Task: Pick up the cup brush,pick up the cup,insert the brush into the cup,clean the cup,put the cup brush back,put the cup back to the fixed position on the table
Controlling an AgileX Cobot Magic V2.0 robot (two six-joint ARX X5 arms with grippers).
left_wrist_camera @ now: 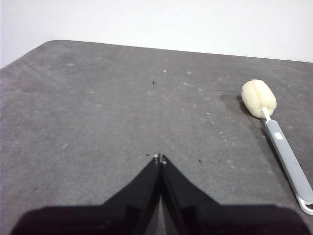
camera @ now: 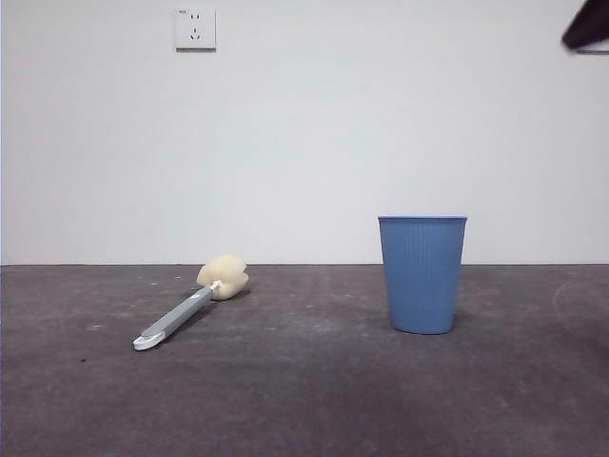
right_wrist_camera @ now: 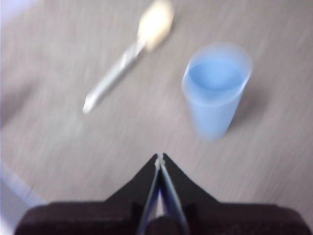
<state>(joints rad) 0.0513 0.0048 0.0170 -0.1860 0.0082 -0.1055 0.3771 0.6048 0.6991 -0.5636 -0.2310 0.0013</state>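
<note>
1. Item count: one cup brush (camera: 187, 307), one cup (camera: 422, 274) and one table (camera: 304, 400) are showing in the front view. Two grippers are showing, one in each wrist view.
2. Cup brush position: it is lying flat on the table at about 9 o'clock from the cup, well apart from it. Its sponge head (camera: 224, 276) is pointing toward the wall and its white tip (camera: 145, 342) is pointing toward the camera.
3. Cup position: it is standing upright on the table, mouth up. The right wrist view is showing its inside bare, though that picture is blurred.
4. Left gripper (left_wrist_camera: 160, 158): its jaws are resting tip to tip with nothing between them. It is hovering over bare table, with the brush off at about 2 o'clock from the tips.
5. Right gripper (right_wrist_camera: 160, 156): its jaws are pressing together at the tips and gripping nothing. It is hanging above the table, clear of the cup and the brush.
6. Surroundings: a white wall socket (camera: 195, 29) is sitting on the wall at about 11 o'clock in the front view. A dark arm tip (camera: 586, 27) is showing at about 1 o'clock. Nothing is lying between brush and cup.
</note>
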